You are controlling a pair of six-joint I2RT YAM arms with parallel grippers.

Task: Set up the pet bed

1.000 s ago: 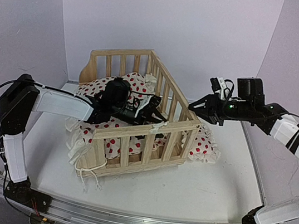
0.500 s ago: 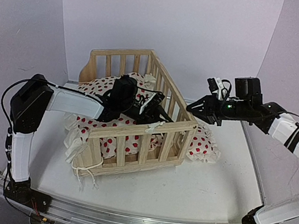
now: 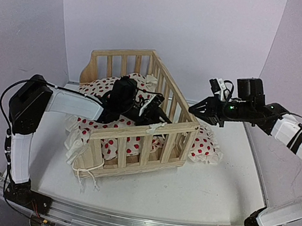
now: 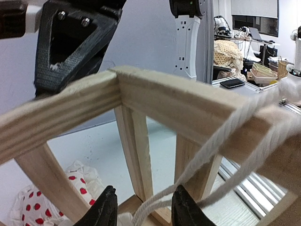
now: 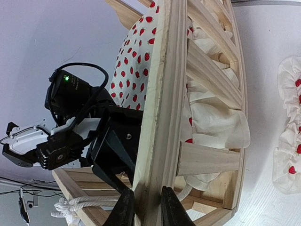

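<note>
Pet bed (image 3: 135,139) stands at mid-desk, its dotted cushion (image 3: 100,89) inside the pine frame. The desk (image 3: 196,188) is plain white, with an aluminium rail (image 3: 134,224) along its near edge. Pale lavender walls (image 3: 209,31) close it in on three sides. A small dotted pillow (image 3: 206,144) lies against the bed's right side. The left end effector (image 4: 143,209) is spread, a tie string (image 4: 225,136) running between its fingers. The right end effector (image 5: 147,207) flanks the top rail; whether it presses I cannot tell.
</note>
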